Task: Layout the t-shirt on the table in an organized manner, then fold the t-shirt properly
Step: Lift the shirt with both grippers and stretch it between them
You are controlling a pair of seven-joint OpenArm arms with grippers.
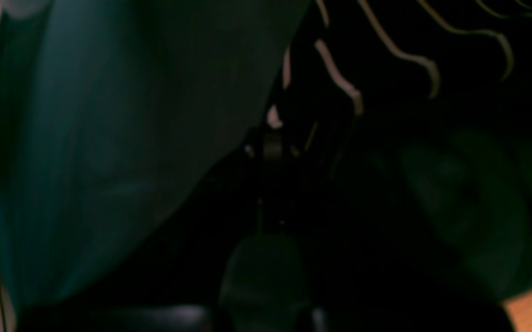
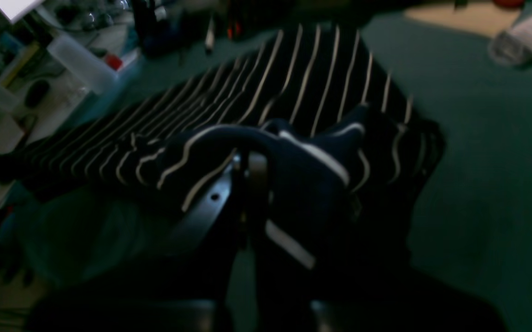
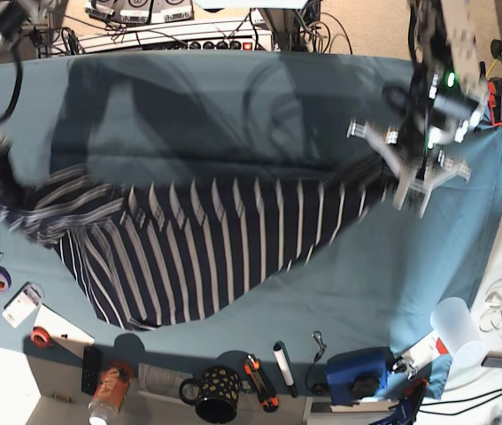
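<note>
The t-shirt is stretched out across the middle of the teal surface, its long axis running side to side between the two arms, parallel to the far and near edges. One end is gathered up toward the surface's left edge in the base view, the other tapers toward the right edge; the broad middle sags toward the near edge in a curved belly, its white stripes running roughly from far to near. The right pincer is closed tight on a bunched fold of the striped cloth, with fabric draped over and around its tips. The left pincer is also together on the shirt's edge, though that view is very dark and blurred. Along the near edge sit a dotted mug, a white marker and a blue box, all apart from the shirt.
</note>
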